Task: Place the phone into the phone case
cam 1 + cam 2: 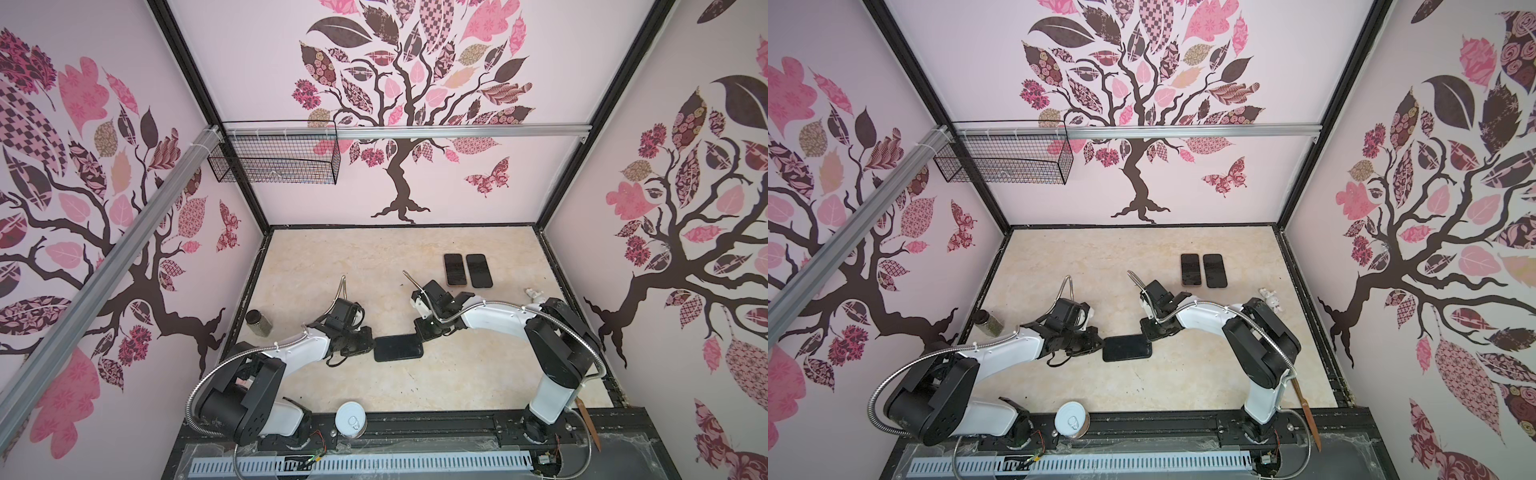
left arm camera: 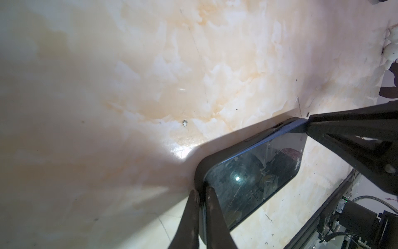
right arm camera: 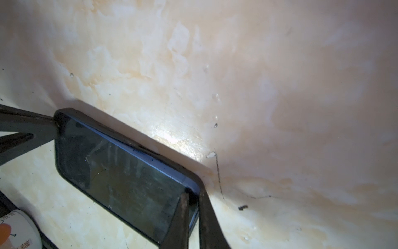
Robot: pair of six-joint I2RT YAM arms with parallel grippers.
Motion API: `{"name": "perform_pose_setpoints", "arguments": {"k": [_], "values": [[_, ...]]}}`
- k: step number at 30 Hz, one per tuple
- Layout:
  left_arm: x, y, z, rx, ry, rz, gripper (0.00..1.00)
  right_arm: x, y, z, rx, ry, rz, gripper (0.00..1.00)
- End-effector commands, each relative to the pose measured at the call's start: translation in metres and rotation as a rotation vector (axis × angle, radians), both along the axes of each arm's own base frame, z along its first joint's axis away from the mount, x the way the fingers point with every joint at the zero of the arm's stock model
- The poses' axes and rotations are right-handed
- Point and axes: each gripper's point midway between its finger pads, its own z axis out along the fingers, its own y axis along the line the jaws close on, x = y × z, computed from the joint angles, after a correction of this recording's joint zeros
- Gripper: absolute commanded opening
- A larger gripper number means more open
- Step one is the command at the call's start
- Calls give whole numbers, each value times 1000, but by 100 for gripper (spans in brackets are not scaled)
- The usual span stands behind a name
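We grip the phone case [image 2: 199, 172] at both ends, mid-frame.
Nearest us, a white can [image 1: 351, 419] stands at the lower edge. Above it the phone [image 1: 399, 348] lies screen-up in the case, centre of the table [image 1: 332, 257]; our left gripper [image 1: 372, 343] pinches the case's left end, our right gripper [image 1: 420, 332] its upper right corner. Farther up, two dark phones [image 1: 455, 269] lie side by side.

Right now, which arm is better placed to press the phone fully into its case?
Probably right: right gripper pinches the corner where the phone rides above the case; left gripper holds opposite end.
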Motion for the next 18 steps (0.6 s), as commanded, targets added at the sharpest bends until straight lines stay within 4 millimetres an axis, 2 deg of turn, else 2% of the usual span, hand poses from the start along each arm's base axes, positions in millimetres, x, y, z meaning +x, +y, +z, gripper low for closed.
{"name": "perform_pose_setpoints", "arguments": {"k": [1, 18], "values": [[11, -10, 1, -12, -38, -18, 9, -55, -25, -104, -216, 157, 79, 11], [10, -9, 1, -12, -37, -17, 9, -71, -31, -132, -271, 200, 90, 10]]}}
